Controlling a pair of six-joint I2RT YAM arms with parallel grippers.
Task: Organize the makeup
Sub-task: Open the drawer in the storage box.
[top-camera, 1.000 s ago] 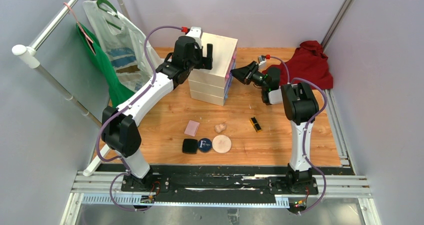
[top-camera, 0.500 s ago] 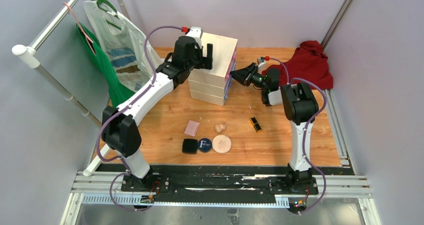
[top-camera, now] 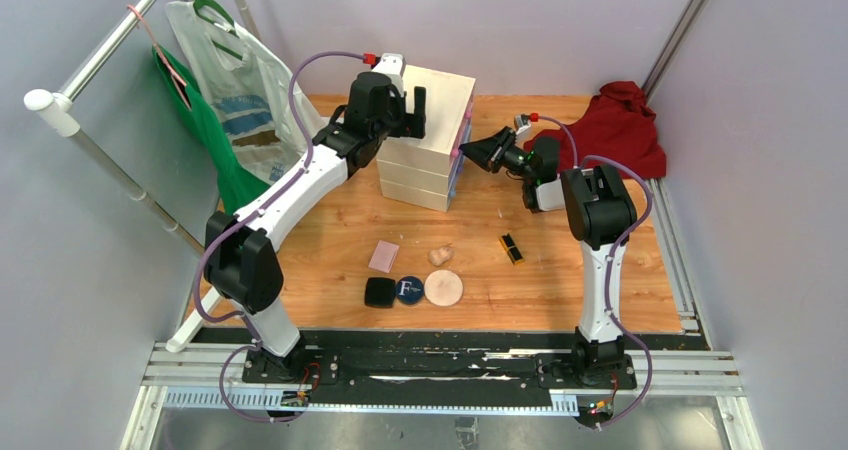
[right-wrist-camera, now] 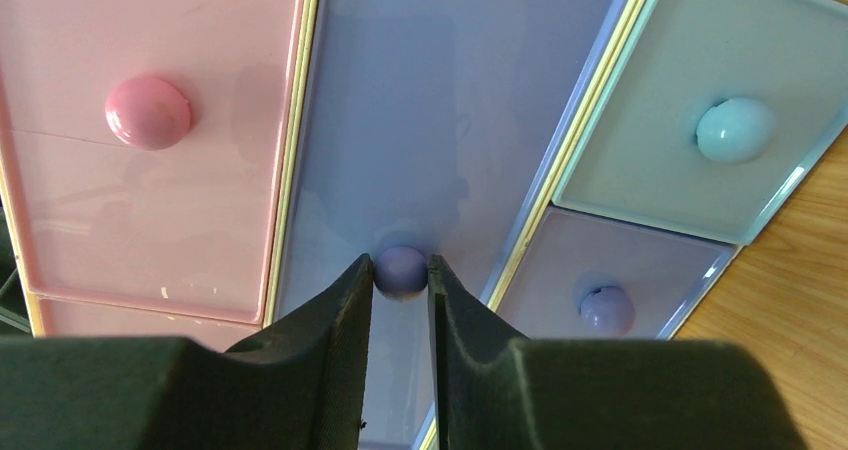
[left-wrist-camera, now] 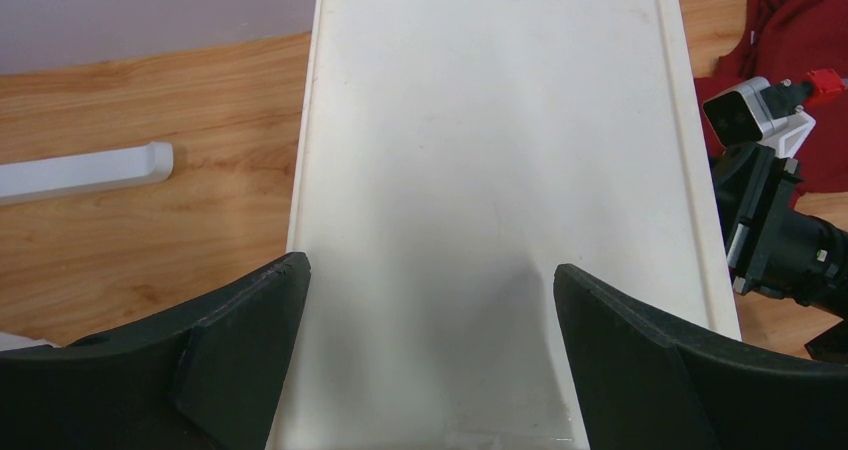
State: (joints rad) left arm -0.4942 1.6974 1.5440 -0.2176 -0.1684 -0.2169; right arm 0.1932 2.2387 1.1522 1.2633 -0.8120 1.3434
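The makeup lies on the wooden table in front of the chest: a pink square (top-camera: 383, 256), a beige sponge (top-camera: 440, 255), a black-gold lipstick (top-camera: 512, 249), a black square compact (top-camera: 379, 292), a round navy compact (top-camera: 408, 290) and a beige puff (top-camera: 443, 288). My left gripper (top-camera: 412, 110) is open over the cream chest's top (left-wrist-camera: 490, 150), its fingers (left-wrist-camera: 240, 340) spread wide. My right gripper (right-wrist-camera: 400, 266) is shut on the purple knob (right-wrist-camera: 401, 272) of the chest's tall purple drawer (right-wrist-camera: 440, 120). Brush and pencils are out of view.
A pink drawer with a pink knob (right-wrist-camera: 148, 112), a pale blue drawer (right-wrist-camera: 735, 130) and a small purple drawer (right-wrist-camera: 607, 310) flank the gripped knob. A red cloth (top-camera: 625, 125) lies at the back right. Clothes (top-camera: 240, 90) hang on the rack at the left.
The right arm has edged very slightly left toward the chest. Nothing else has visibly moved.
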